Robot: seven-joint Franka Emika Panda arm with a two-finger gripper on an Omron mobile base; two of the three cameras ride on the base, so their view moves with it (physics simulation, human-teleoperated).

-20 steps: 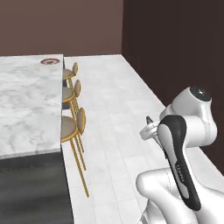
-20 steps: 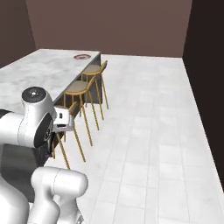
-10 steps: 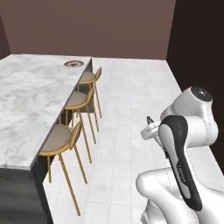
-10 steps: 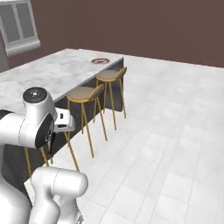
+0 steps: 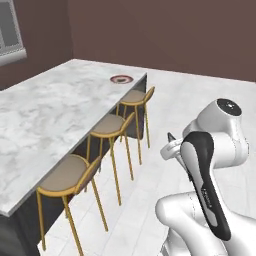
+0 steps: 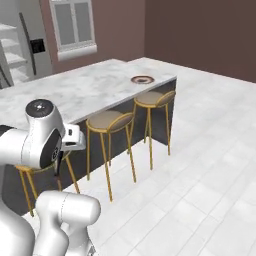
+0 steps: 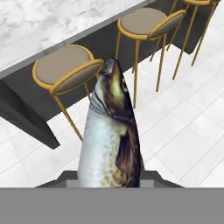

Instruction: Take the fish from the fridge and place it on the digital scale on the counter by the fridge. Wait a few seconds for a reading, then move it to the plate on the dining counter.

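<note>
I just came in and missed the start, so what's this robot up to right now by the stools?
The robot is carrying the fish in its gripper, head pointing away from the hand. It is out on the tiled floor beside the dining counter, facing the row of tan stools. The plate sits near the far end of that counter with nothing on it, so the fish has not been set down there yet.

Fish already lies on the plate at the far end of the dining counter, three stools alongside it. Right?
Not quite. The fish is held in the gripper, as the hand view shows. The plate at the dining counter's far end is bare in the right base view. Three stools do stand alongside.
</note>
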